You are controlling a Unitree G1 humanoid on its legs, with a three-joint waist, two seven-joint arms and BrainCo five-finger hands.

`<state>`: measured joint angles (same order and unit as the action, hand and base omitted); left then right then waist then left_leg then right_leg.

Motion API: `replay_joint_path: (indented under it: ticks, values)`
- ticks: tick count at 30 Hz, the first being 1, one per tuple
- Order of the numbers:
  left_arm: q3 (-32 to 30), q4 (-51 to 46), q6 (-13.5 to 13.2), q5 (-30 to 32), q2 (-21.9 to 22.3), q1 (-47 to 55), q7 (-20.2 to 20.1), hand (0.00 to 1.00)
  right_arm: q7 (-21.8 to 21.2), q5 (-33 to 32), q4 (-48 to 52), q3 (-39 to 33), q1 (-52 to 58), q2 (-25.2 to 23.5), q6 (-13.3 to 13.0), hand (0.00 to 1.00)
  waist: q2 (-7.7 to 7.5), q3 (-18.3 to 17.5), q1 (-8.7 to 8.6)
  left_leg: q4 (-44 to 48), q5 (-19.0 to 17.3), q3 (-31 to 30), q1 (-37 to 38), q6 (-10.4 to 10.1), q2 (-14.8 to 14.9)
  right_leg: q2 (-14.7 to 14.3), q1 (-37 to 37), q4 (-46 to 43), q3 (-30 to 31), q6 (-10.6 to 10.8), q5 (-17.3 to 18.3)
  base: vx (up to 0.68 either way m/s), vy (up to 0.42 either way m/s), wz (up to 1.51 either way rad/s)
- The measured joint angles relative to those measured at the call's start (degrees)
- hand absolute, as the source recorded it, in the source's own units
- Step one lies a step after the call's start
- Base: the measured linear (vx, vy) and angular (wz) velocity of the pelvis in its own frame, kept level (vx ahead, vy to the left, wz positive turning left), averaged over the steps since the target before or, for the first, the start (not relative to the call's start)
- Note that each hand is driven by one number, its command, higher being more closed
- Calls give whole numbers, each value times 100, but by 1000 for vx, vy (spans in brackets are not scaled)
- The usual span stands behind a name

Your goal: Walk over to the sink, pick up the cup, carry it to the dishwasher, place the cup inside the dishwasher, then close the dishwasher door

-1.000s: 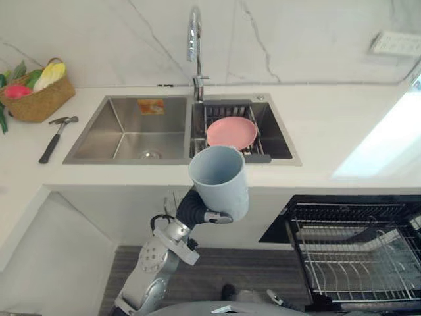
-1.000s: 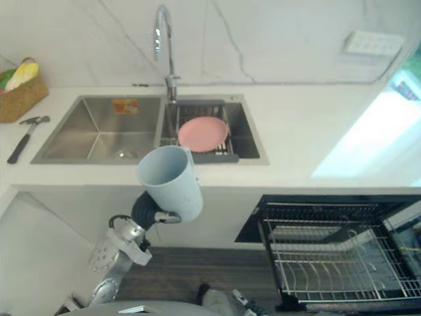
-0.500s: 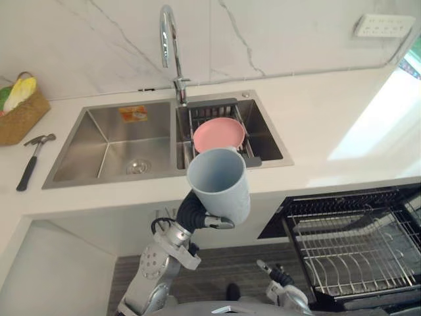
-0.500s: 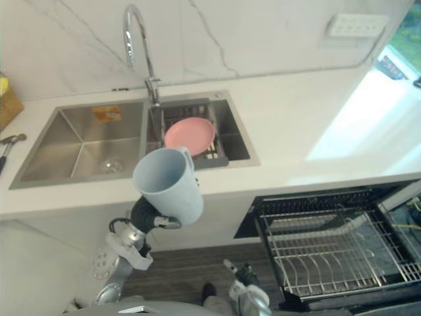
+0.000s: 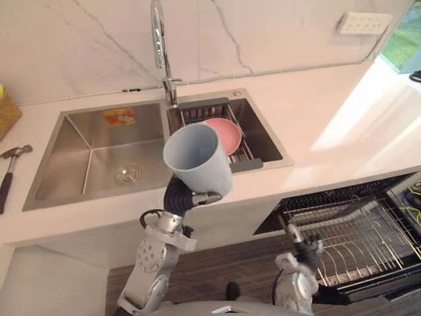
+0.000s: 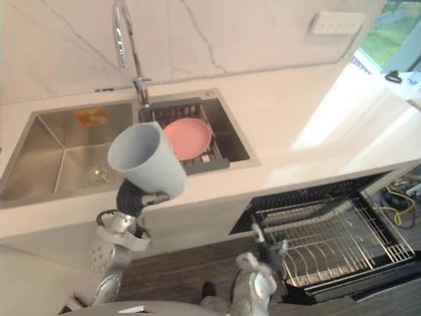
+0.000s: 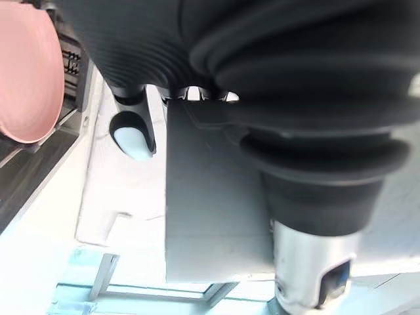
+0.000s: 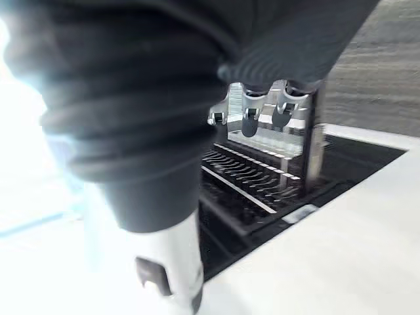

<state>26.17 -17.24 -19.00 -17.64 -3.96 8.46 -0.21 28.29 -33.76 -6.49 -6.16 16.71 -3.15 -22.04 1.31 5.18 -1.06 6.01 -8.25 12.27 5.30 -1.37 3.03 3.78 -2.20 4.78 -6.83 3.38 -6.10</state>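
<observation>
White marble tabletop [image 5: 316, 125], and the pale blue plastic cup [image 5: 197, 158] rides high before the steel sink [image 5: 92, 164], left hand [image 5: 181, 197] curled round its base; right hand [image 5: 299, 249] low, fingers relaxed. Best bet: hold it level, swing right to the dishwasher's wire rack [image 5: 368, 230]

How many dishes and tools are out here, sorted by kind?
Tall light blue cup, held in the left hand: 1
Round pink plate, in the steel sink: 1
Black-handled metal hammer, on the white counter: 1
Total: 3
</observation>
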Motion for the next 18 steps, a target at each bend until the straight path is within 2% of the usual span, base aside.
replay_joint_path:
  ticks: [5,7,12,14,15,16,17,18]
  values:
    - [22,-5,-30,214,61,4,343,100,492,545,1323,-84,97,-36,-279,0,-198,-195,58,2,-37,64,-32,-43,76,8,1,13,-347,-20,56,-49,-33,-8]
    - [123,-5,-31,222,78,2,427,100,650,746,1713,-81,97,-36,-322,0,-224,-263,45,-3,-41,65,-32,-53,88,0,4,-10,-353,-24,57,6,-13,-2]
    - [356,-4,-28,223,273,-7,487,100,739,956,2275,172,8,-26,-267,0,-195,-373,55,3,-61,179,-5,-59,85,-16,51,-16,-245,-14,0,34,15,-12]
    - [393,34,-16,232,298,-144,488,100,727,1123,2343,469,-325,-7,-174,0,-199,-368,83,147,-136,348,-39,-63,134,-87,403,-384,-203,-65,90,-68,-35,-47]
    - [343,44,-5,287,290,-182,513,100,694,1148,2326,540,-516,-7,-137,0,-208,-362,129,162,-142,483,-32,-66,161,-62,536,-502,-342,-168,295,-57,7,-92]
    - [203,74,54,463,275,-212,668,100,500,1155,2228,663,-944,-32,-38,0,-142,-345,143,165,-139,758,32,-69,248,133,660,-894,-1192,-451,781,-18,26,-98]
    - [129,72,81,524,256,-208,746,100,399,1155,2145,748,-1159,-30,-18,0,-112,-324,159,164,-138,890,102,-71,314,237,671,-1078,-1607,-674,932,0,5,-146]
    - [-57,52,162,557,189,-201,903,100,89,1153,2012,1071,-1531,-31,51,0,-184,-352,225,238,-203,1188,213,-116,336,514,751,-1396,-2197,-917,786,11,-54,-123]
